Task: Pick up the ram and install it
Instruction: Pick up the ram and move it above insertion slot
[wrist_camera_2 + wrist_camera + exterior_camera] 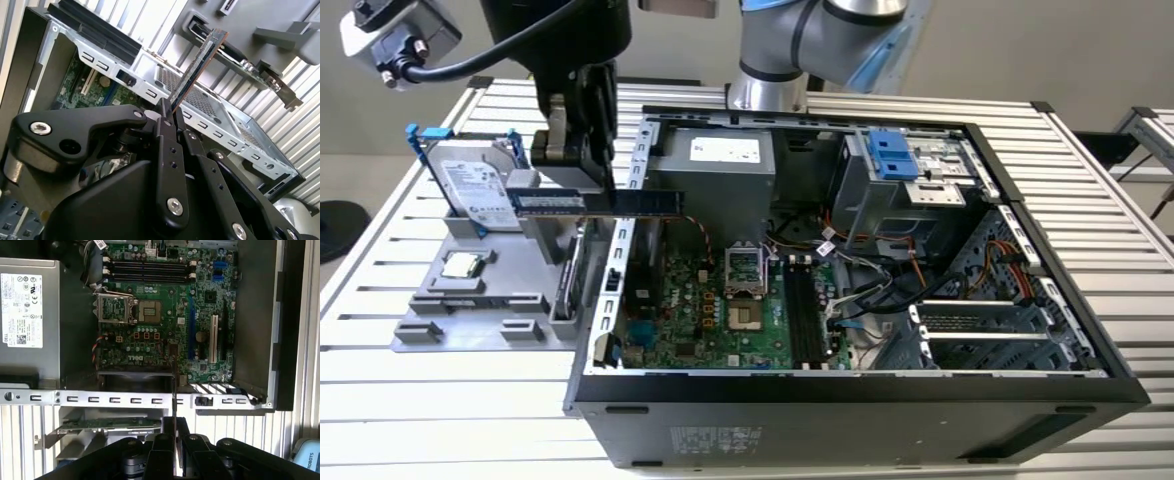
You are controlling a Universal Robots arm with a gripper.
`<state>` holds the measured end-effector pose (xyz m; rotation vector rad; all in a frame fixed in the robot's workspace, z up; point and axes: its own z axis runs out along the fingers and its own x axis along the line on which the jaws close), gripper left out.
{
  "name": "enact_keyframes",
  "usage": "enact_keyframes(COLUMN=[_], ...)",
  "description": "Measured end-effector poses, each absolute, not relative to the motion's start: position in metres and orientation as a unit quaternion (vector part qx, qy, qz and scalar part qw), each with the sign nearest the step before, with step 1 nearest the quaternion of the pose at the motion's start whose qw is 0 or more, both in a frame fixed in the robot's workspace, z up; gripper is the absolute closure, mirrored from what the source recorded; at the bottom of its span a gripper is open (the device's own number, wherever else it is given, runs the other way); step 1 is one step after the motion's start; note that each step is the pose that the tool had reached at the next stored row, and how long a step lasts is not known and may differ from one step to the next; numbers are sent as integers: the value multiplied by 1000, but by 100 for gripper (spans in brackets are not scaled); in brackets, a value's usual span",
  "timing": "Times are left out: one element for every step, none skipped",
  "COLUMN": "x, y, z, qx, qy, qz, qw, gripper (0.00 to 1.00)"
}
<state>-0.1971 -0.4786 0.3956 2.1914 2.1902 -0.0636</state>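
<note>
- At the exterior view's left, a grey holder (480, 305) stands on the slatted tabletop (400, 400). A hard drive (470, 190) leans in it, and a small square processor (462, 265) lies just in front of the drive.
- Beside the holder, the gripper (576, 185) hangs down from above, its fingers drawn narrow and clamped on the ram (640, 203).
- The ram is in the air with its long side level. One end is over the holder; the other reaches across the metal side rail of the open computer case (854, 410).
- In both wrist views the blue stick juts out from between the fingers: slanting and edge-on in the second wrist view (197, 70), a thin dark line in the first wrist view (173, 410).
- Inside the case, the grey power supply (714, 165) sits behind the green motherboard (700, 320).
- The black memory slots (803, 315) run along the board, well apart from the ram.
- Farther to the right, a blue drive carrier (894, 155) sits at the case's far corner.
</note>
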Motion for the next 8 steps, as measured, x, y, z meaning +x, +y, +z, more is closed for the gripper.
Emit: enact_keyframes(x=[-195,-194,-192,-190,-188,-187,-185,-183], y=[-479,-479,-479,-479,-479,-479,-479,-479], z=[396,396,396,396,396,396,396,396], qx=[707,707,707,707,707,707,707,707], qy=[707,707,707,707,707,707,707,707], qz=[-20,-21,-21,-21,-21,-21,-21,-21], qw=[21,21,21,21,21,21,21,21], gripper=[100,100,100,100,100,100,100,100])
